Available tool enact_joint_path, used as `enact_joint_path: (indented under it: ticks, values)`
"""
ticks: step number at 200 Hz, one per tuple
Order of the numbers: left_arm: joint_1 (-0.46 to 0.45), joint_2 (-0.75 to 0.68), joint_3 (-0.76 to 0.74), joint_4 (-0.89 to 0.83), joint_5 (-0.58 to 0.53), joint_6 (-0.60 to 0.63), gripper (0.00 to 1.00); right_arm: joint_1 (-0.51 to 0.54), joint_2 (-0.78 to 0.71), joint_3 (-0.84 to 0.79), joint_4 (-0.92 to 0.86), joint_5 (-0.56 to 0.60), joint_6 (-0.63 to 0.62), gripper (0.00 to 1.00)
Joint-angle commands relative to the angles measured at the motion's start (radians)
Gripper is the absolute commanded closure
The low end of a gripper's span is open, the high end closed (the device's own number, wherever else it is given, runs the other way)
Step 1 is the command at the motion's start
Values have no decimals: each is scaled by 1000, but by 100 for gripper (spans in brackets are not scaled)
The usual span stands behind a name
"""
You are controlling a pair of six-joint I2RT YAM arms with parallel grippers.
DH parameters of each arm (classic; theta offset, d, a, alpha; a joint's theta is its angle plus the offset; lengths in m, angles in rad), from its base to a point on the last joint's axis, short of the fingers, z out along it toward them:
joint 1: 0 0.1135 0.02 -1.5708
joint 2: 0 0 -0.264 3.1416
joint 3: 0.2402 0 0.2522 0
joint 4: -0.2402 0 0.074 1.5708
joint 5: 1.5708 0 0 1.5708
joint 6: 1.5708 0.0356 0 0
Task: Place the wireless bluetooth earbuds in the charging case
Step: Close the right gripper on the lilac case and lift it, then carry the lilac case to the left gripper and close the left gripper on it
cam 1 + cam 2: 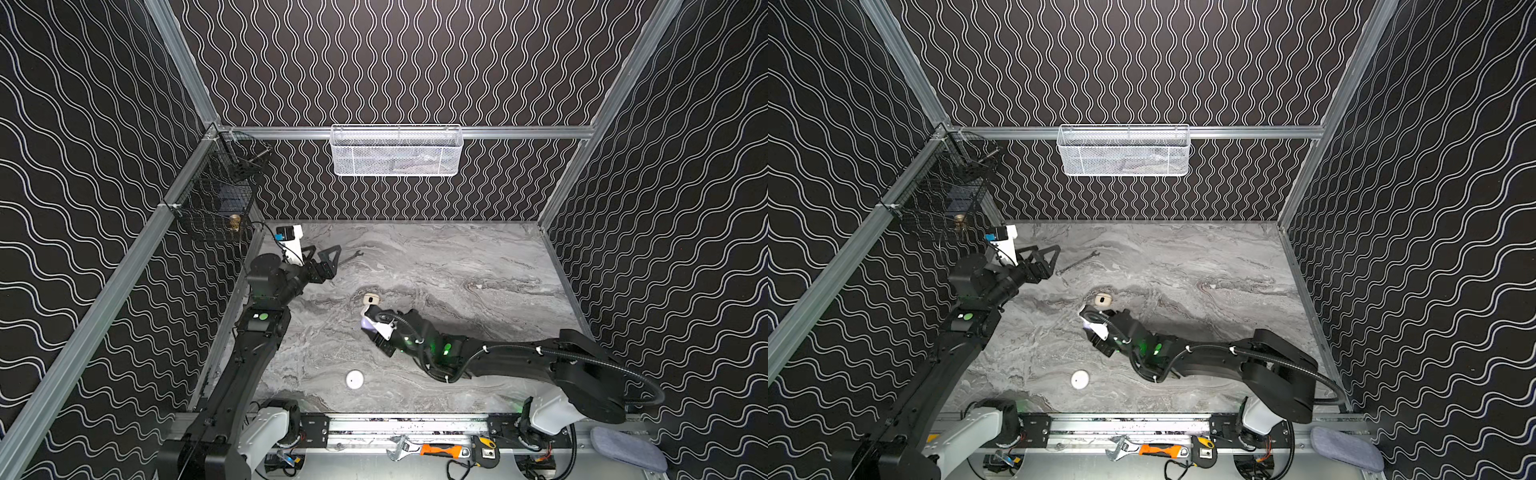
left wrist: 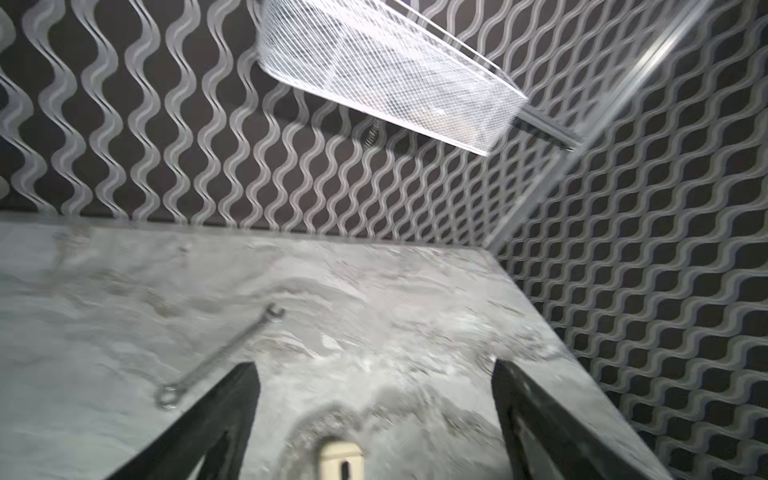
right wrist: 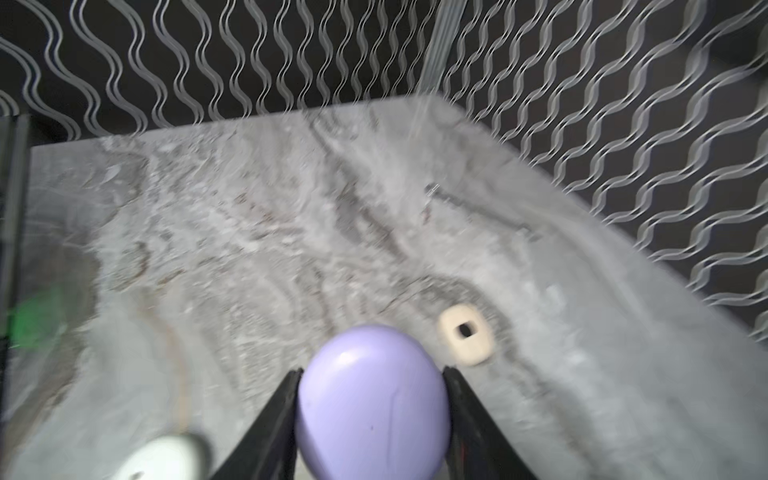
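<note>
My right gripper (image 3: 372,369) is shut on a smooth lilac oval charging case (image 3: 374,415), closed, with one black finger on each side. In both top views it holds the case (image 1: 366,323) (image 1: 1087,322) well above the table, left of the middle. A beige rounded-square case (image 1: 371,298) (image 3: 466,334) with a dark slot lies on the table just behind it. My left gripper (image 1: 326,253) (image 2: 374,365) hovers at the back left, open and empty. The beige case (image 2: 340,461) lies below and in front of its fingers. No earbuds show clearly. A tiny pale speck (image 1: 478,286) is too small to identify.
A round white case (image 1: 354,379) (image 3: 158,461) lies near the front edge. A metal wrench (image 1: 351,257) (image 2: 220,357) lies beside the left gripper. A white mesh basket (image 1: 395,151) hangs on the back wall and a black wire basket (image 1: 216,195) on the left wall.
</note>
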Motion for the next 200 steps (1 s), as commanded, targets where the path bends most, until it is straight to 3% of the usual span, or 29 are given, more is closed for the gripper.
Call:
enact_joint_path:
  ticks: [1,63,87,123,169,200]
  values:
    - [2,-3,-25,-24,118,-14,11,-28,-46,4,147,-51,-180,74]
    - [0,-84,-79,90,372,-117,19,-43,-155,-8,185,-6,-429,74]
    - [-4,-126,-144,229,397,-217,17,-53,-190,-55,245,4,-507,74]
    - [-53,-113,-179,346,461,-290,24,-58,-225,-68,221,-7,-565,73]
    - [-264,-116,-129,165,360,-77,31,-85,-217,-54,210,-31,-612,75]
    - [-341,-108,-105,93,307,-2,34,-88,-252,-91,230,-87,-627,75]
